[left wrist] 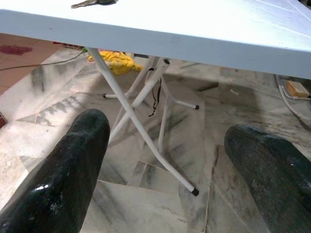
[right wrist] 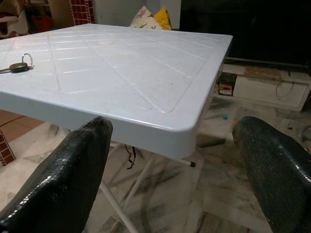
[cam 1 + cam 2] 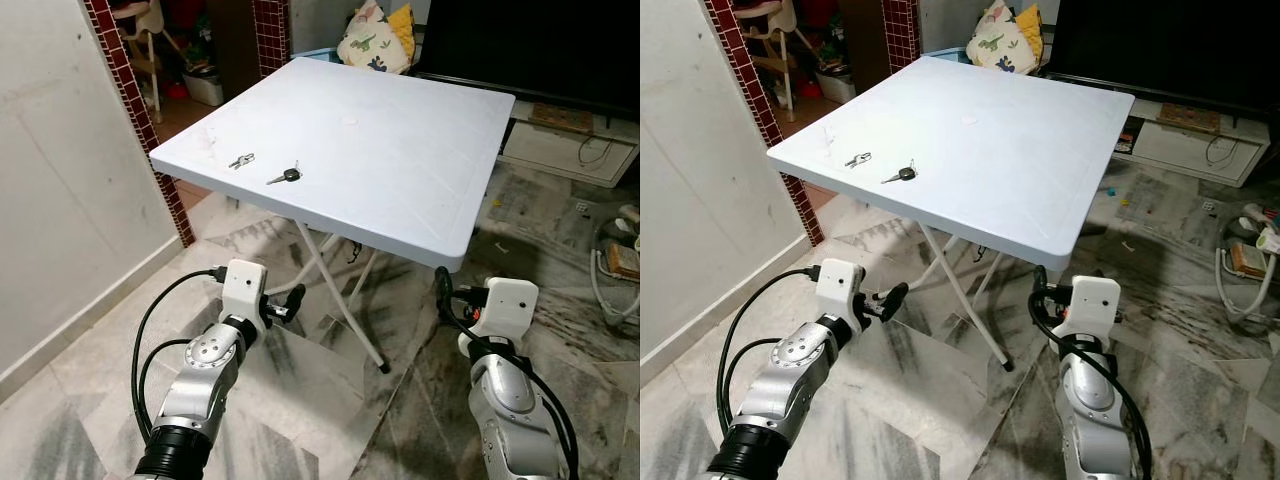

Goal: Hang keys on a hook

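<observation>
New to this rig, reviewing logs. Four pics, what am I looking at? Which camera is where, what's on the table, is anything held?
It is a walking humanoid robot with two silver arms, each ending in two long black fingers. The top two pictures come from its head camera, looking down at a white folding table. On the table lie a key with a black head and a small silver bunch of keys, apart from each other.

The other two pictures look along each wrist's fingers. The left gripper and right gripper are both open, low in front of the table edge, holding nothing. A clear hook seems to stand near the table corner, too faint to be sure.
</observation>
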### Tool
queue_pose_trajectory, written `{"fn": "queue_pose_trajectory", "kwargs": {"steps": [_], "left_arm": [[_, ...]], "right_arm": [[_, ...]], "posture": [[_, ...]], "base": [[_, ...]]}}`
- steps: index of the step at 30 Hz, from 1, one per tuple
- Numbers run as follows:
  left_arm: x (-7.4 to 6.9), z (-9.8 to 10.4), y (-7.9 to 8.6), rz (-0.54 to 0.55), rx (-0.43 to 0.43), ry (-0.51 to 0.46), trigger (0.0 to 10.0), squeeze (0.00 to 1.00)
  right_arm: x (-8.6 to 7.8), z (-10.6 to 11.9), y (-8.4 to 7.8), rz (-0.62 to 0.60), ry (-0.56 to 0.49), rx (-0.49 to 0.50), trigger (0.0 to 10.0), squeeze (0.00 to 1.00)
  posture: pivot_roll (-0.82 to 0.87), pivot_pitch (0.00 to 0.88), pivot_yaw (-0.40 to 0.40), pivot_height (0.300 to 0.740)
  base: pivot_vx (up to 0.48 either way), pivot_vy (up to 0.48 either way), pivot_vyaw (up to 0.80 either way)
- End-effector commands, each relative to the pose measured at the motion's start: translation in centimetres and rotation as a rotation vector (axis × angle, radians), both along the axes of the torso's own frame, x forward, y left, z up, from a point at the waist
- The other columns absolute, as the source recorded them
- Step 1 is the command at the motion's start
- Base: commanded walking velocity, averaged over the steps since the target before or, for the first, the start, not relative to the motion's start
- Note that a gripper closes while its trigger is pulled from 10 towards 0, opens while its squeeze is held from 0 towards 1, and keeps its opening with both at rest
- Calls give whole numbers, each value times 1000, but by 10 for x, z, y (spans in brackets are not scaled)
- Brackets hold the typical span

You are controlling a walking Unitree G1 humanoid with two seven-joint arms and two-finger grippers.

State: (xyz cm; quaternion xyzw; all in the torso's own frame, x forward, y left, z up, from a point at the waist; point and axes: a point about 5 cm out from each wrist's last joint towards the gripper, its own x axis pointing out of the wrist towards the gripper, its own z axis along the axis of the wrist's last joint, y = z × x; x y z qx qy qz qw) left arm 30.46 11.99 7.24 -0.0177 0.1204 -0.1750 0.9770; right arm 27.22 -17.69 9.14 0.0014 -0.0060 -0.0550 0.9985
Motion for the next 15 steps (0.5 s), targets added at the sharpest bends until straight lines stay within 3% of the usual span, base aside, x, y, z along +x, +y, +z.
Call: {"fn": "queue_pose_trajectory", "kwargs": {"steps": [1, 15], "left_arm": [[0, -1, 1, 9, -1, 5, 10000, 0], [-1, 0, -1, 4, -4, 5, 10000, 0]], "right_arm": [[1, 1, 1, 12, 4, -2, 10000, 0], [2, 0, -1, 0, 17, 0, 10000, 0]], "posture": [[106, 0, -14, 740], [107, 0, -11, 740]], "base": [[0, 0, 0], [0, 0, 0]]}}
